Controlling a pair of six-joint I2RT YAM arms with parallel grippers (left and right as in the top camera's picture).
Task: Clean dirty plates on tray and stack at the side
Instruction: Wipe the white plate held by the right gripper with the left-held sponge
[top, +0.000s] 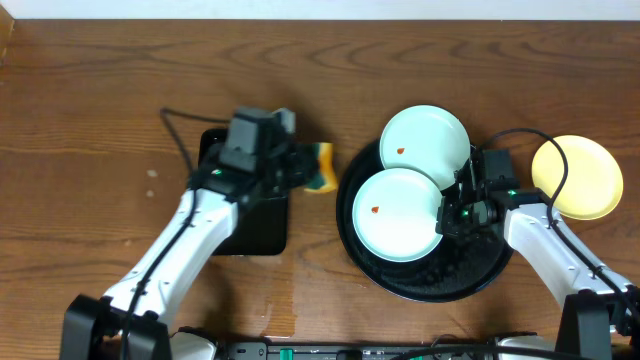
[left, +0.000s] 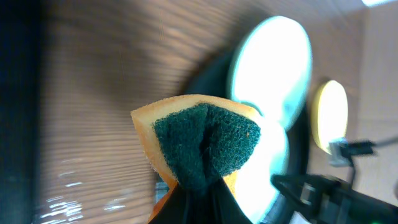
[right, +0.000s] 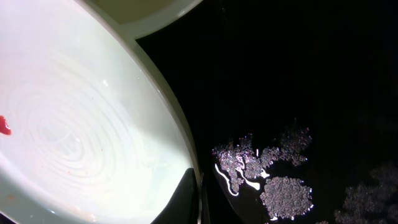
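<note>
Left pincer (top: 306, 168) clamps a sponge (top: 322, 168), yellow side outward for wiping; right pincer (top: 447, 208) nips the near plate (top: 395, 213) at its right rim, apparently steadying it on the tray (top: 450, 285); yellow plate (top: 577, 177) sits aside, right

White-shelled arms (top: 170, 250), black wrists (top: 250, 150), looping black cables (top: 172, 122), green lights (top: 465, 212).

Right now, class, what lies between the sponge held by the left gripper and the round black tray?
Between sponge and tray, only a narrow strip of bare wooden table; the overhead view shows it.
</note>
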